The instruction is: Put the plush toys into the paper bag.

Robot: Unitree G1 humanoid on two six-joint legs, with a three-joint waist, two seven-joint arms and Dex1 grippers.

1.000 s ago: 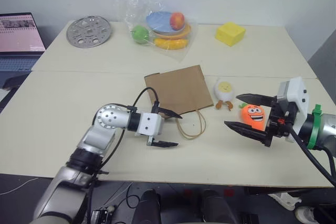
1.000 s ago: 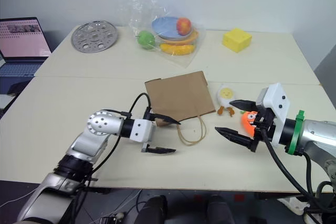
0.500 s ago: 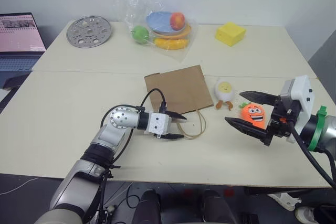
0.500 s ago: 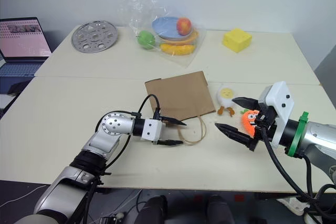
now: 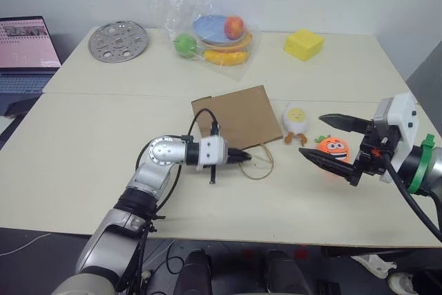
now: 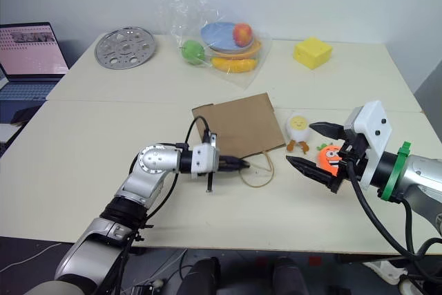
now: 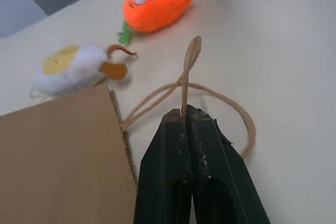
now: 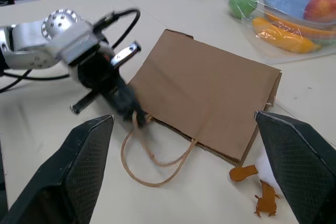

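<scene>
The brown paper bag [image 5: 238, 117] lies flat in the middle of the table, its tan string handles [image 5: 259, 164] looping toward me. My left gripper [image 5: 244, 157] points right and is shut on one handle loop [image 7: 185, 85], pinched between its black fingers [image 7: 173, 166]. The white-and-yellow egg toy [image 5: 296, 119] lies just right of the bag. Beside it is the orange carrot toy [image 5: 333, 146]. My right gripper [image 5: 312, 134] stands open, hovering over the carrot, its fingertips pointing left toward the egg and bag and holding nothing.
At the back of the table are a round perforated metal disc [image 5: 117, 41], a clear plastic bag of fruit with a blue plate [image 5: 210, 36] and a yellow block [image 5: 303, 43]. A laptop [image 5: 27, 43] sits at the far left.
My left gripper moved right to the bag's handle and went from wide open to shut on the string. The right gripper stayed open by the carrot.
</scene>
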